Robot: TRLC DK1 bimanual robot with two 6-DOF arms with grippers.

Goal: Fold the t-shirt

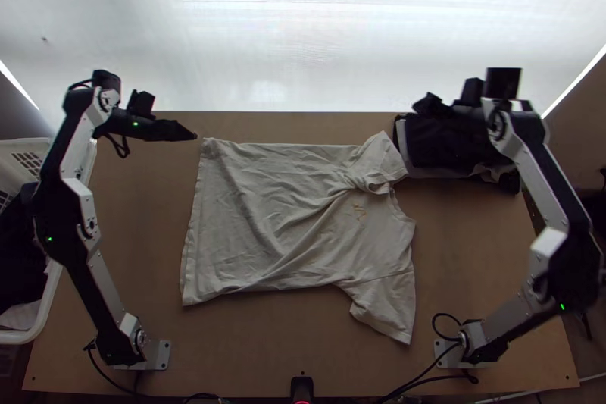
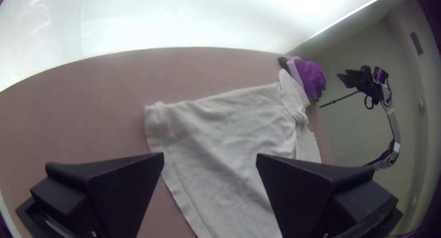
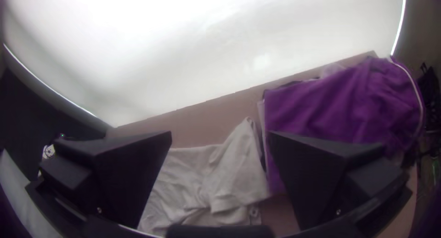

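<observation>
Creased beige T-shirt [image 1: 295, 222] spread, sleeve [image 1: 381, 165] bunched — left gripper [image 1: 189, 135] open, right gripper [image 1: 426, 106] open

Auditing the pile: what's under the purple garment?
Light cloth and dark cloth peek out from under the purple garment. The rest is covered, so the number and kind of pieces can't be told.

My left arm [image 1: 78, 148] extends away from its base, its wrist [image 1: 106, 99] turned so the left end effector [image 1: 194, 136] points inward, black fingers [image 2: 124, 187] wide apart. My right arm [image 1: 539, 180] bows outward at the elbow [image 1: 572, 267], its end effector [image 1: 426, 105] pointing inward too, both fingers [image 3: 128, 173] well parted.
</observation>
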